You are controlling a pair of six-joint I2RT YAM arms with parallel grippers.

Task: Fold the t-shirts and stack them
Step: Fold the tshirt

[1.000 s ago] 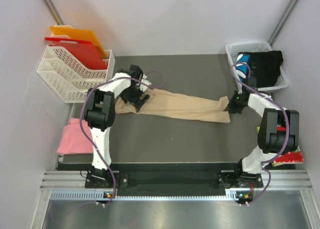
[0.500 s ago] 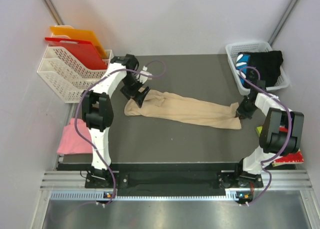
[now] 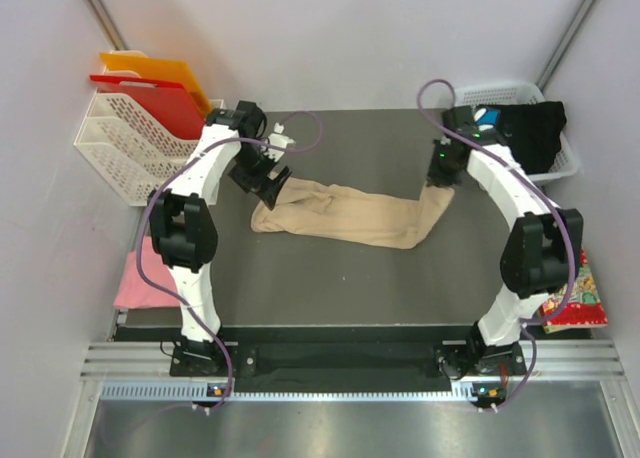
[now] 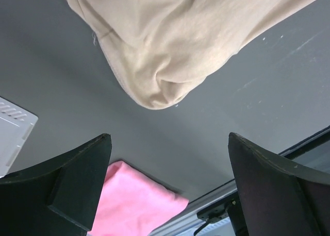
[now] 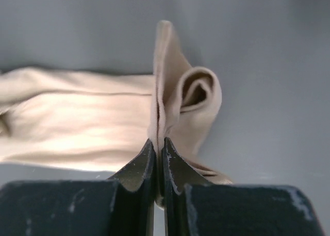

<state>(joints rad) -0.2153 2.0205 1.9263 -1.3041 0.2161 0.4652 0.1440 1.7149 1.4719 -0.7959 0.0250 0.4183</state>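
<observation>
Two grippers: we saw both at the beige shirt.
Left gripper: wide, over its left end.
Right gripper: clamped its right end.

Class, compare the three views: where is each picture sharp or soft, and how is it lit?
Top external view: even, diffuse light, faint shadows, beige t-shirt sharp. Left wrist view: left tool looks dark and featureless, shirt fold crisp. Right wrist view: right tool pinching the shirt is sharp; cloth farther off is soft and bright.
</observation>
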